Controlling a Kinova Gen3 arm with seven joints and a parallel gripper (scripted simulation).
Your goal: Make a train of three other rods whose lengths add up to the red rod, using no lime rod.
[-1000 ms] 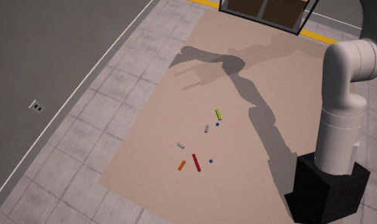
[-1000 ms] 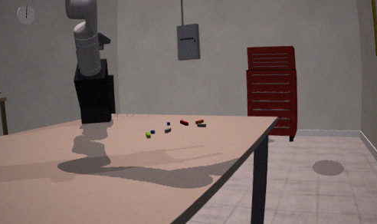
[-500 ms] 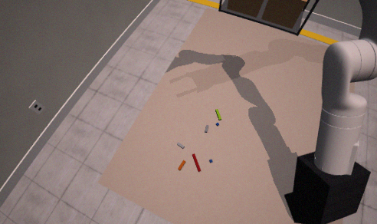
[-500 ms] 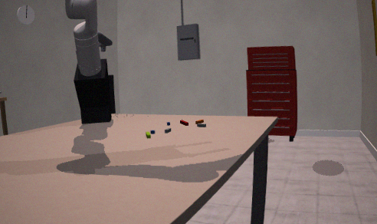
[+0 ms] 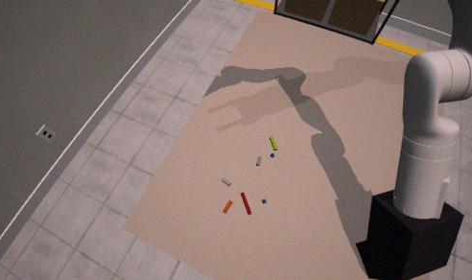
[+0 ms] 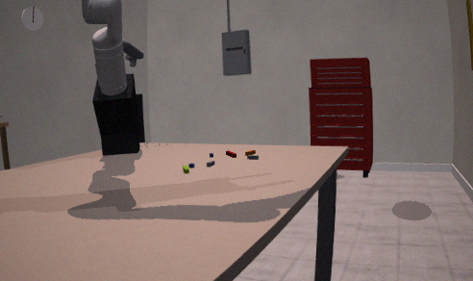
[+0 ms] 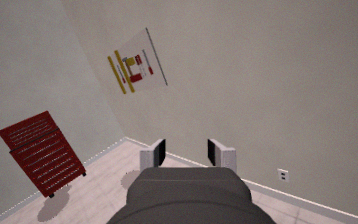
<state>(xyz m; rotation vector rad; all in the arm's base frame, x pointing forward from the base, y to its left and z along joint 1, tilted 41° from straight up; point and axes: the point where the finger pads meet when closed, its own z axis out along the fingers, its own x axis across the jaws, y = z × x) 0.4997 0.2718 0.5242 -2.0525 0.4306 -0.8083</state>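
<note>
- Gripper (image 7: 187, 152): jaws at full spread and holding nothing. It faces the room wall, high above the table (image 5: 179, 211) and well away from every rod.
- Step in hand, by judgement: bring the gripper down over a first rod. Only two greys plus one blue add up to red's length. Descend with the fingers square across the rod's narrow sides, centred on it, and disturb no neighbour.
- Lime rod (image 5: 273, 143): nearest in the exterior view, lying flat. It is barred from use and should stay well apart from the train.
- Near blue rod (image 5: 271, 155): a small cube close beside the lime.
- Near grey rod (image 5: 258, 160): short, flat, and near that blue. The pair makes a convenient start.
- Far blue rod (image 5: 264, 201): lies alone.
- Red rod (image 5: 246, 203): the longest one, flat. It serves as reference only.
- Orange rod (image 5: 227, 206): beside the red and not touching it.
- Far grey rod (image 5: 225, 181): flat, apart from the others, and must travel to join its mates.
</note>
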